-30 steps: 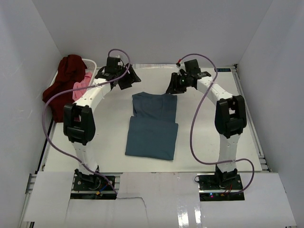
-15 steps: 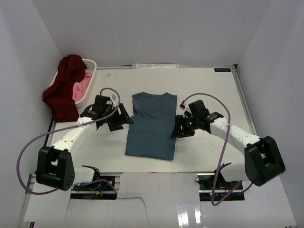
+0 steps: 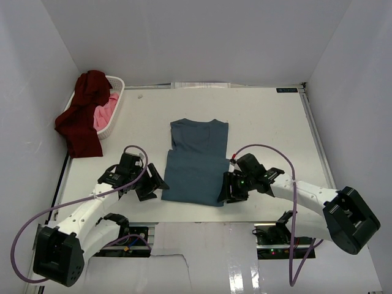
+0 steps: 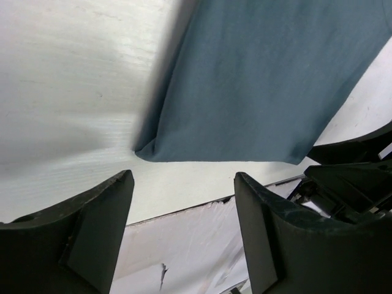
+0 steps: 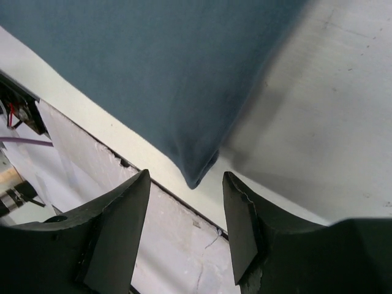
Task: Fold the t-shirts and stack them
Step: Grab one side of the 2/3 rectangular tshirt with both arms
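The dusty teal-blue t-shirt [image 3: 196, 160] lies folded flat mid-table, collar at the far end. My left gripper [image 3: 152, 182] is open and empty, low by the shirt's near left corner. In the left wrist view the shirt [image 4: 257, 79] fills the top, and its corner [image 4: 144, 149] lies just ahead of my left gripper [image 4: 184, 177]. My right gripper [image 3: 228, 190] is open at the near right corner. In the right wrist view the shirt [image 5: 153, 67] ends in a corner [image 5: 196, 179] at the mouth of my right gripper [image 5: 185, 177], not pinched. A dark maroon t-shirt [image 3: 82, 119] and a pink t-shirt [image 3: 105, 113] are at the basket.
The white laundry basket [image 3: 117, 86] stands at the far left, the maroon shirt draped over its side onto the table. The table's near edge [image 3: 196, 222] runs just behind both grippers. White walls enclose the table on three sides.
Both arms have swung from the shirt's far end down its sides towards the near edge. The grippers now sit at the near corners. The shirt has not moved.
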Controlling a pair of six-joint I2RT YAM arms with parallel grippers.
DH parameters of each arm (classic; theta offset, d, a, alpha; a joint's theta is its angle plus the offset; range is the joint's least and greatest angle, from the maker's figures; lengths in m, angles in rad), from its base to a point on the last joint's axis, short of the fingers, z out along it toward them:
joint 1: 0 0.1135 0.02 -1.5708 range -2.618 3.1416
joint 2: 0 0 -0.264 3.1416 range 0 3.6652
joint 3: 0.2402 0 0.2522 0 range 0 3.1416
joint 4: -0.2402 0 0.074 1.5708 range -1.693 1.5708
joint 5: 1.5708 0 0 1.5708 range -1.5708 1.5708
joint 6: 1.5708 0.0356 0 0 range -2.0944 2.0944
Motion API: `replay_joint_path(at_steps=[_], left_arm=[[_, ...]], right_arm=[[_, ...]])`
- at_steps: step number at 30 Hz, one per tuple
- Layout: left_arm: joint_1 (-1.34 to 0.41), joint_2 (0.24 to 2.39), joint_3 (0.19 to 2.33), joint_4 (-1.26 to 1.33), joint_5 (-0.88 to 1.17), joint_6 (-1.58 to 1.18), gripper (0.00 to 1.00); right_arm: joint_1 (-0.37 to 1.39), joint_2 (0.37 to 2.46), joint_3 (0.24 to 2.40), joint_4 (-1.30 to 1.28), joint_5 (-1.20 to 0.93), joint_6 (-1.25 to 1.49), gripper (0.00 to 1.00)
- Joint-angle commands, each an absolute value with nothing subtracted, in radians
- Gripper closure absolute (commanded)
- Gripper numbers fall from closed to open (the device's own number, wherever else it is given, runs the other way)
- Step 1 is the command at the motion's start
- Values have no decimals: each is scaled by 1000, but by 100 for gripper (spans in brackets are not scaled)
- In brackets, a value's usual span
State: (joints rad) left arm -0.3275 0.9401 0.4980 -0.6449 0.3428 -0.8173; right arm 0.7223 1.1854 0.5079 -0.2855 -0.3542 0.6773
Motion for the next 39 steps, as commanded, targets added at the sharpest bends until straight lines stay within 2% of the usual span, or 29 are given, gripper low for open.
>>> replay_joint_path(at_steps=[1,8,9,10,13,15,20,22,23,27,29,30,31,39], left_arm=[[-345,913,469,-643,281,-916,25],[-373,1025,430,-603,222,-1005,25],[-376,1037,430,-600,219,-1008,25],[-380,1051,426,-592,216,-1009,25],[-388,1058,422,-575,203,-1011,25],[-388,1066,413,-566,196,-1011,27],[-393,1098,399,-540,196,-1009,35],[-394,1100,397,-538,186,-1009,48],[-394,1098,391,-532,183,-1011,55],[-394,1103,385,-519,190,-1009,64],[-394,1112,382,-508,196,-1008,73],[-394,1121,376,-503,204,-1009,83],[-394,1123,373,-496,219,-1008,100],[-448,1146,371,-466,287,-1000,100]], right_arm=[[736,1204,479,-169,-328,753,43],[744,1253,439,-68,-298,801,48],[744,1259,439,-61,-302,808,50],[747,1264,439,-55,-302,810,57],[749,1273,437,-60,-304,813,64],[750,1267,437,-61,-299,815,67],[750,1272,445,-69,-295,810,85],[750,1275,449,-71,-296,808,92],[750,1276,451,-71,-296,808,92],[750,1278,459,-75,-299,805,92],[750,1276,459,-77,-298,801,92],[750,1275,462,-87,-298,798,92],[750,1269,465,-97,-295,792,92],[730,1212,462,-207,-324,749,92]])
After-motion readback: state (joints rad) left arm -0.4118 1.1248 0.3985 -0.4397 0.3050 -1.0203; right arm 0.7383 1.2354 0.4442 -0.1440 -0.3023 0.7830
